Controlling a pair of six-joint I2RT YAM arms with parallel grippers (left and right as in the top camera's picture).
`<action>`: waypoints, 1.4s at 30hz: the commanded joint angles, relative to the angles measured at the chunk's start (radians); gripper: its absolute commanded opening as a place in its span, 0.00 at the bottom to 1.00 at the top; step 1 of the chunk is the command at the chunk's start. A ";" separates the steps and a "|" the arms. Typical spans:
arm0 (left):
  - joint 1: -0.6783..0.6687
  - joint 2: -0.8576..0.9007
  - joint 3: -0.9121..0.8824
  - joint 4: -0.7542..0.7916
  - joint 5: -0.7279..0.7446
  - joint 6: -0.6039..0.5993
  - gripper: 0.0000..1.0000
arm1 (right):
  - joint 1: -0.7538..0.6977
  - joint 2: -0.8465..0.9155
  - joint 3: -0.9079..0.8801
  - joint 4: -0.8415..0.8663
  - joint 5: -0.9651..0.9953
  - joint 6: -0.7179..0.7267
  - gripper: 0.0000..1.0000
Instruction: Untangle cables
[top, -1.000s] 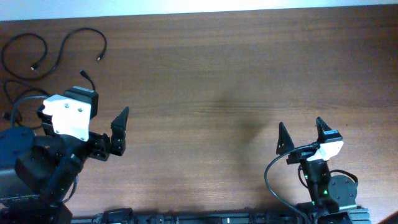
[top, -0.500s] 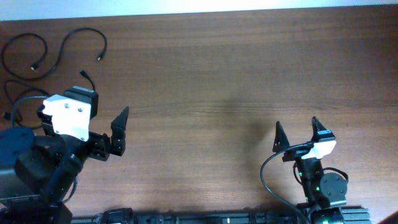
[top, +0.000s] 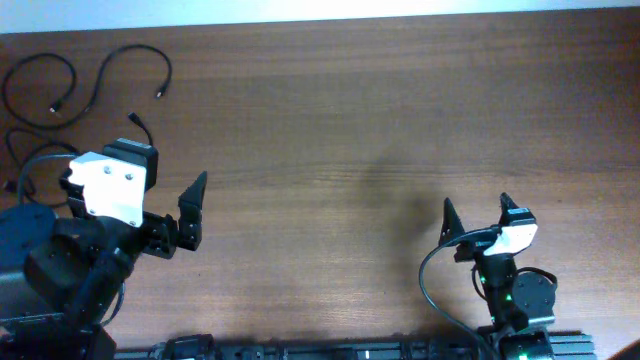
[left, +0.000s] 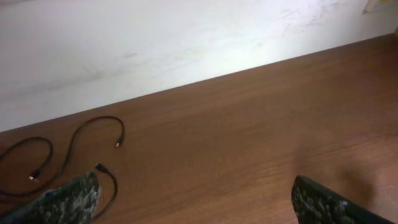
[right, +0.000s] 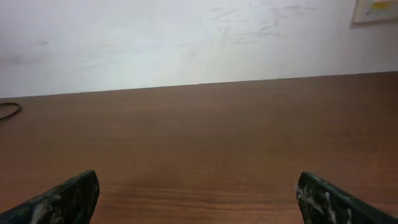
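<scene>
Several thin black cables lie loose at the table's far left corner: a loop (top: 40, 88), a curved cable (top: 128, 62) and a short end with a plug (top: 137, 124). They also show in the left wrist view, the curved cable (left: 93, 132), the loop (left: 28, 163) and the plug end (left: 109, 178). My left gripper (top: 170, 200) is open and empty, just to the near side of the cables and to their right (left: 196, 205). My right gripper (top: 478, 215) is open and empty, far from the cables at the front right (right: 199, 202).
The brown wooden table (top: 380, 120) meets a white wall (left: 186, 43) at the back. A bit of black cable (right: 7, 111) shows at the far left in the right wrist view. The arm bases stand at the front edge.
My right gripper has drawn back a little toward the front edge. The left arm and the cables have not moved.
</scene>
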 joint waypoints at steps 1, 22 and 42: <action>-0.002 -0.001 0.003 0.002 -0.006 0.002 0.99 | -0.012 -0.010 -0.005 -0.008 0.011 -0.008 0.99; -0.002 -0.001 0.003 0.002 -0.006 0.002 0.99 | -0.037 -0.010 -0.005 -0.010 0.005 -0.163 0.98; -0.002 -0.001 0.003 0.002 -0.006 0.002 0.99 | -0.037 -0.010 -0.005 -0.006 0.009 -0.171 0.98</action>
